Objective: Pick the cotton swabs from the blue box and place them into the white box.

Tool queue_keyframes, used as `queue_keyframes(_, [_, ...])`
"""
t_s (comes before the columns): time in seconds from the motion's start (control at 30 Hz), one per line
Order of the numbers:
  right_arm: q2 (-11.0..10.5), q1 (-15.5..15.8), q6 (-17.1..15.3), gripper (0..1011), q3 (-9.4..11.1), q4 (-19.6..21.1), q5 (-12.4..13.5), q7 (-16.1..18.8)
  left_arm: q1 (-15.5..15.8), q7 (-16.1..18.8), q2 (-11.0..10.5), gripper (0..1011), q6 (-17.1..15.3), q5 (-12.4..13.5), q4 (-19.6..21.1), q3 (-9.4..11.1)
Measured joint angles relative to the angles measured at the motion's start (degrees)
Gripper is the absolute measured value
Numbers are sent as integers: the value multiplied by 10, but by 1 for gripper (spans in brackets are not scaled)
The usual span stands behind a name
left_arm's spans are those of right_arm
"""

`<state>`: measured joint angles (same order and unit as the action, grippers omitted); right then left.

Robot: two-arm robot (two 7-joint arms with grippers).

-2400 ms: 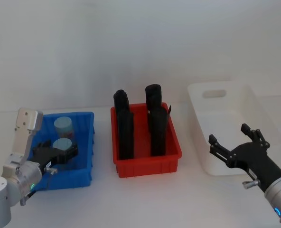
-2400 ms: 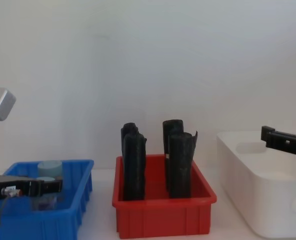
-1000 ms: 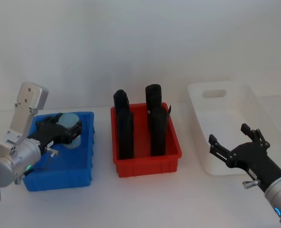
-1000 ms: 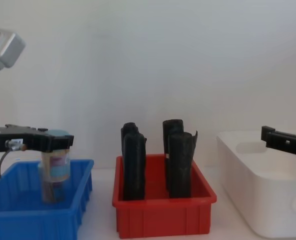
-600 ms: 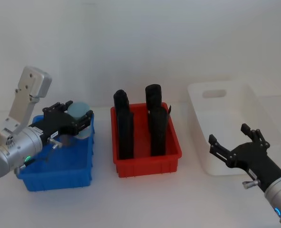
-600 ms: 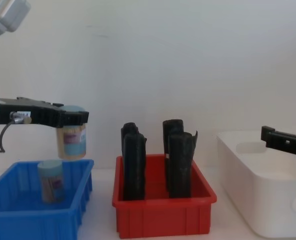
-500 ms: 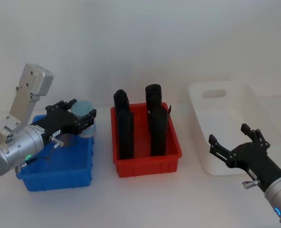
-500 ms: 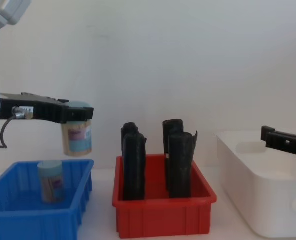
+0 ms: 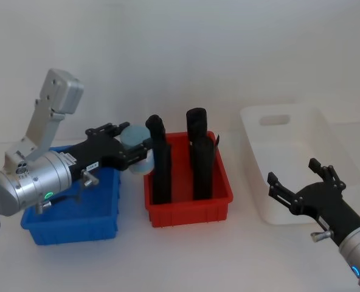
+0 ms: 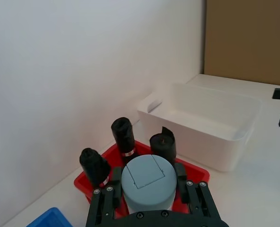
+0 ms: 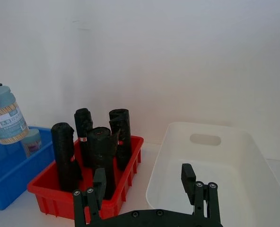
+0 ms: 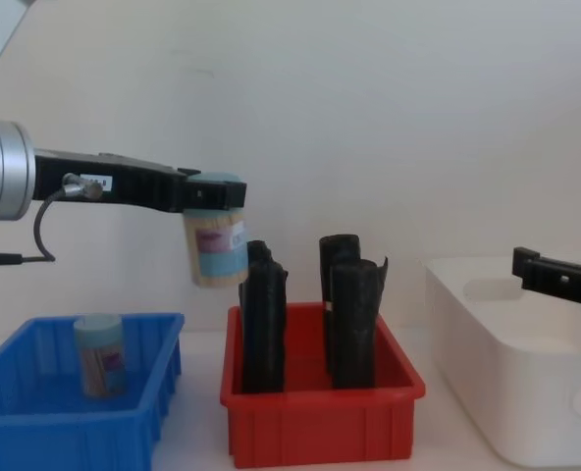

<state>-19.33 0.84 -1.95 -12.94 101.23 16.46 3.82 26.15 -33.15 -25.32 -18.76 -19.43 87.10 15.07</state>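
Observation:
My left gripper (image 9: 133, 150) is shut on a cotton swab jar (image 12: 215, 247), a clear cylinder with a pale blue lid (image 10: 148, 182) and a pinkish label. It holds the jar upright in the air, above the gap between the blue box (image 9: 76, 217) and the red bin. A second jar (image 12: 99, 354) stands in the blue box (image 12: 75, 428). The white box (image 9: 253, 146) sits at the far right. My right gripper (image 9: 293, 172) hovers open near the white box's front left corner, holding nothing.
A red bin (image 9: 189, 211) stands between the blue and white boxes and holds several tall black rolls (image 12: 354, 324). The roll tops reach about the height of the held jar's base. A white wall closes the back of the table.
My left gripper has lifted one jar out of the blue box and carried it right, up to the red bin's left edge. The right arm has not moved.

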Motion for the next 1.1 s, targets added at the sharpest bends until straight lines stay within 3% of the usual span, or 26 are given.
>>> queue_keyframes(0.5, [0,0,0,1002,0,0,0,0,27,-74,19,670,-14,-4,-13,19])
queue_keyframes(0.8, [0,0,0,1002,0,0,-1,4,33,-91,23,670,-17,-4,-16,24])
queue_keyframes(1.1, [-1,-6,-2,1002,-3,2,-10,39,36,-99,25,670,-19,-4,-18,26])
